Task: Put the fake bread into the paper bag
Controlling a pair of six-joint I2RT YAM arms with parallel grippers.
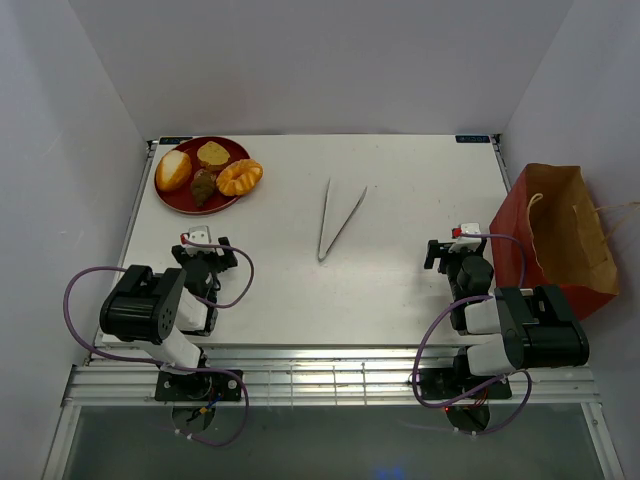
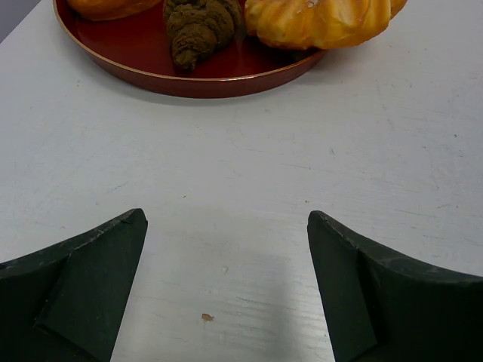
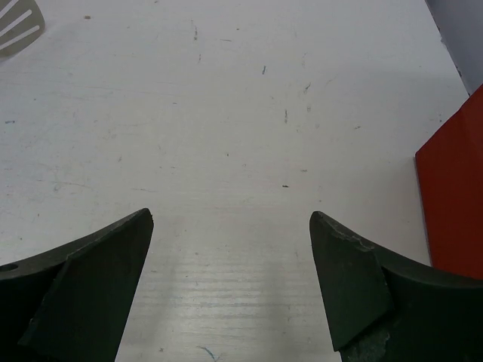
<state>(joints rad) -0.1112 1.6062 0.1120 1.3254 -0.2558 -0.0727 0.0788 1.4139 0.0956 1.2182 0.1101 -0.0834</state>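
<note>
Four toy breads lie on a round red plate (image 1: pixel 175 200) at the far left: a golden oval roll (image 1: pixel 173 170), a yellow-brown piece (image 1: pixel 212 154), a dark brown piece (image 1: pixel 203 185) and an orange ridged bun (image 1: pixel 240 177). The left wrist view shows the dark piece (image 2: pixel 198 28) and the bun (image 2: pixel 321 19) on the plate (image 2: pixel 226 75). The reddish-brown paper bag (image 1: pixel 558 235) stands upright at the right edge, and its side shows in the right wrist view (image 3: pixel 456 196). My left gripper (image 1: pixel 203 249) is open and empty, just short of the plate. My right gripper (image 1: pixel 449 250) is open and empty, left of the bag.
A pair of metal tongs (image 1: pixel 335 220) lies in the middle of the white table (image 1: pixel 400 180), its tip showing in the right wrist view (image 3: pixel 19 26). White walls enclose the table on three sides. Purple cables loop around both arm bases.
</note>
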